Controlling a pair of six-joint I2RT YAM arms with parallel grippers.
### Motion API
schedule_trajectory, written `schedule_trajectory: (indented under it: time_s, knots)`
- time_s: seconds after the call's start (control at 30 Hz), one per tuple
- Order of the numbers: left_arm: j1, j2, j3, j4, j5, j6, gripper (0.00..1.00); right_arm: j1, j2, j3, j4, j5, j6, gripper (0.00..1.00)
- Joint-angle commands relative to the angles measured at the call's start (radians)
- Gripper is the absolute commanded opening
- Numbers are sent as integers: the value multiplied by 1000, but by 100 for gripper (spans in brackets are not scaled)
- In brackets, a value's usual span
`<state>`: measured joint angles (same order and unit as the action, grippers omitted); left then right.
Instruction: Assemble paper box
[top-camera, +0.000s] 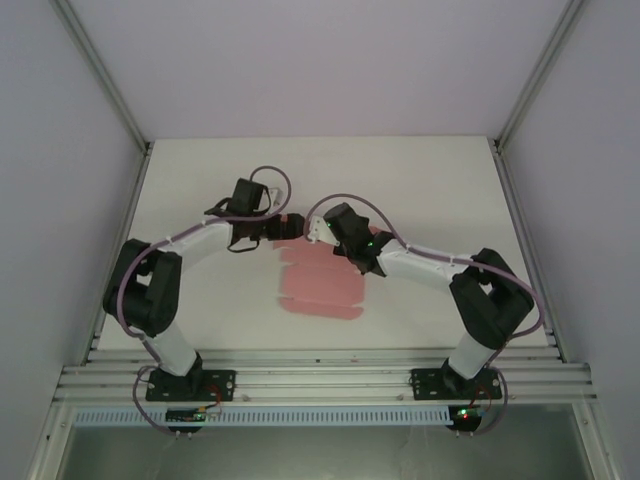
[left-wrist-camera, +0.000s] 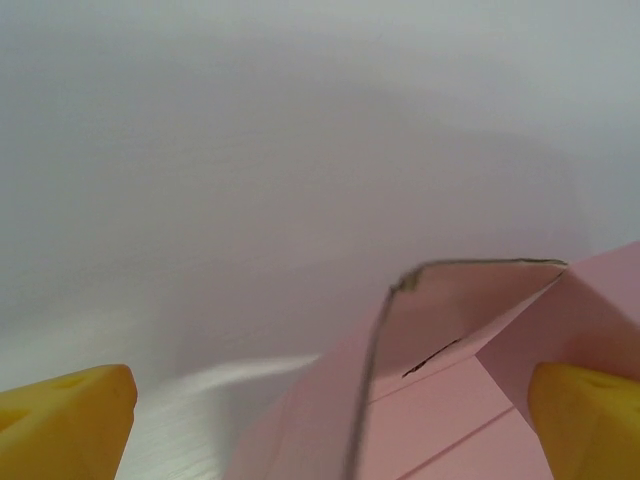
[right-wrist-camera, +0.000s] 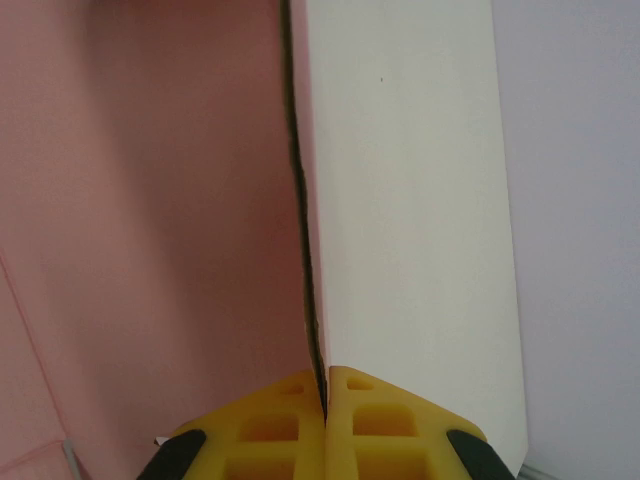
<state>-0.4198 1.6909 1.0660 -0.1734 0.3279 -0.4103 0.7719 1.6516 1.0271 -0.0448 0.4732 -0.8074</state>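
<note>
Right end effector (right-wrist-camera: 325, 378) first: it's clamped tight on a raised flap of the paper box (right-wrist-camera: 150, 200), yellow fingers pressed together, with the card's thin edge running straight up from between them. It's pink on one side of that edge and a pale cream face on the other. Can't tell if that's the card's back.

Big picture from the top camera: white tabletop (top-camera: 420, 180), my left arm (top-camera: 150, 290) elbowing out to the left and reaching in, my right arm (top-camera: 480, 300) mirroring it. Both wrists meet over the far edge of the paper box (top-camera: 322, 285). Most of it lies flat as a pink sheet near the middle of the tabletop.

Left end effector (left-wrist-camera: 325, 425) is spread wide, one yellow finger (left-wrist-camera: 60, 425) in each bottom corner of its wrist view, gripping nothing. A lifted pink panel stands between them, nearer the right-hand finger. Touching or not, can't tell.

From above, both end effectors are just dark blobs and the flap is hidden under them. The left wrist picture is pretty soft and blurry too.
</note>
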Motion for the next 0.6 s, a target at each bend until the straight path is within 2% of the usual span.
schedule_trajectory:
  time_s: [0.0, 0.1, 0.27, 0.47, 0.53, 0.57]
  knots:
    - [-23, -27, -2, 65, 51, -31, 100, 32, -56, -2, 38, -58, 90, 3]
    - [17, -101, -54, 72, 58, -45, 100, 13, -88, -21, 24, -46, 113, 3]
    - [130, -273, -229, 170, 202, -88, 100, -23, -147, -53, -32, -81, 165, 2]
    - [167, -375, -380, 257, 278, -116, 100, -42, -168, -67, -62, -98, 231, 3]
    - [174, -369, -405, 320, 288, -141, 91, -45, -172, -69, -66, -125, 248, 2]
    - [177, -361, -412, 357, 291, -153, 83, -47, -174, -66, -70, -138, 258, 3]
